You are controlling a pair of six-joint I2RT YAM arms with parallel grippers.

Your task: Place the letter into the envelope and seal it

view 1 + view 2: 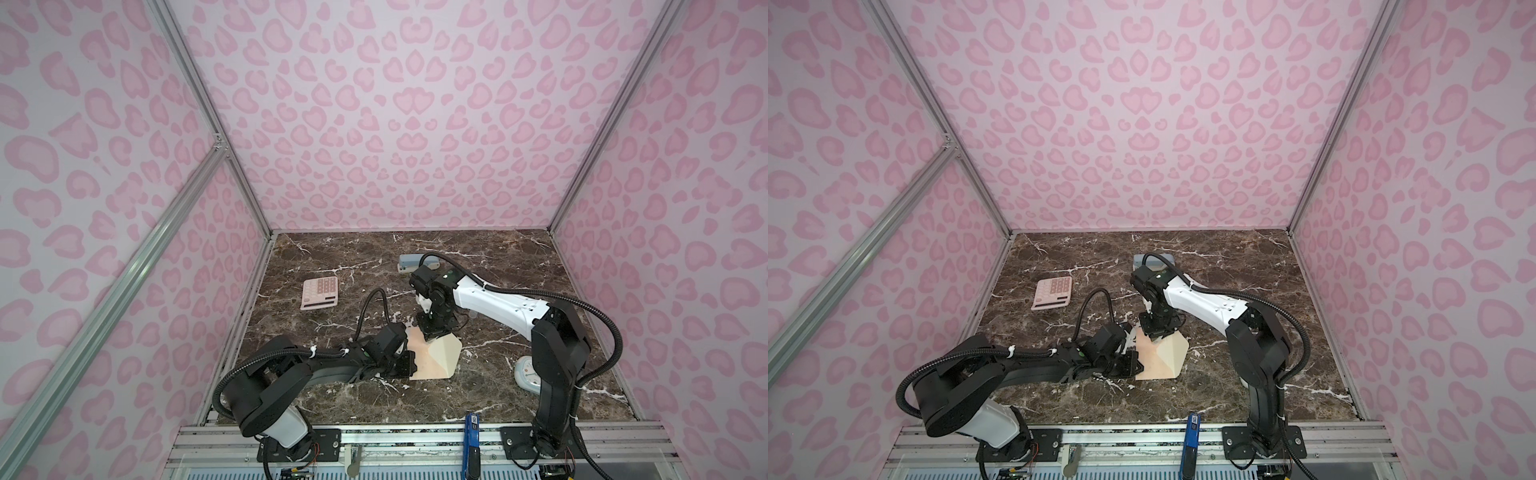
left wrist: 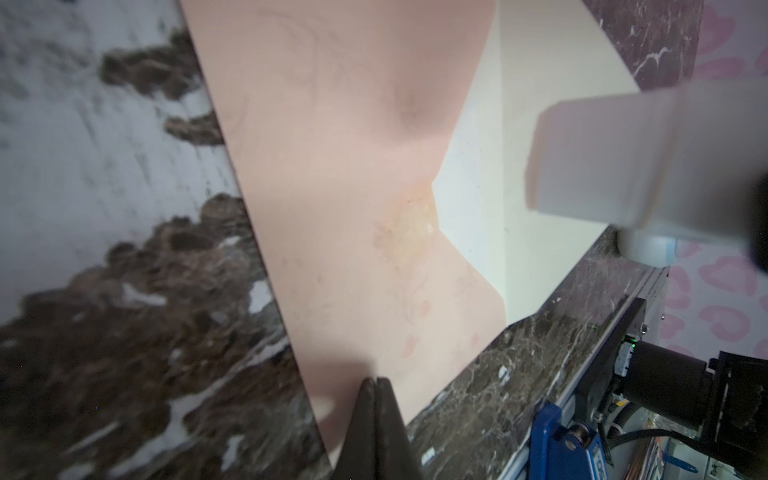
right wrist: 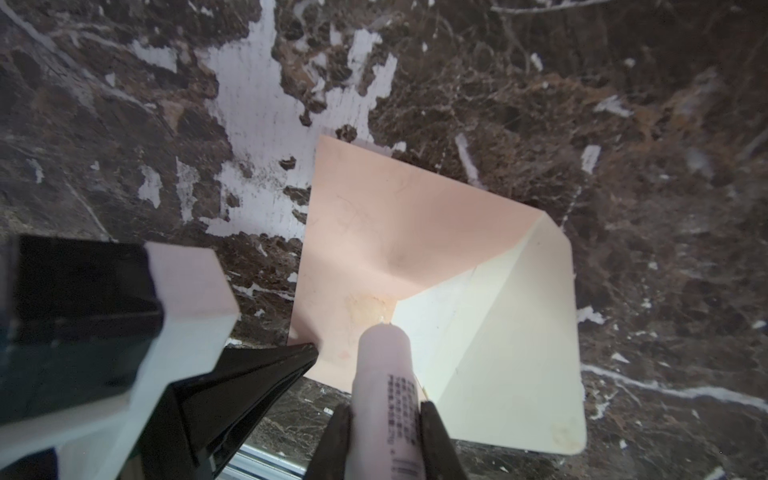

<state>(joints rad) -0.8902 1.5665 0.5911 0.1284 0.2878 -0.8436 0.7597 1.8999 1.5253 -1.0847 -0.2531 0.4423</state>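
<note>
The peach envelope (image 1: 422,359) (image 1: 1152,359) lies on the marble table with its cream flap (image 1: 444,353) (image 3: 498,332) open and raised. My left gripper (image 2: 376,380) (image 1: 409,365) is shut, and its tips rest on the envelope (image 2: 353,187) near one edge. In my right gripper (image 3: 384,411) (image 1: 432,332), which is shut on it, is a white glue stick (image 3: 382,374). The stick's tip hovers above the envelope (image 3: 374,232) near the point of the flap fold, where a yellowish smear shows. The letter is out of view.
A pink calculator (image 1: 319,293) lies at the back left. A grey-blue stapler (image 1: 409,262) sits behind the right arm. A pale round clock (image 1: 527,372) lies by the right arm's base, and a blue clamp (image 1: 471,428) is fixed on the front rail.
</note>
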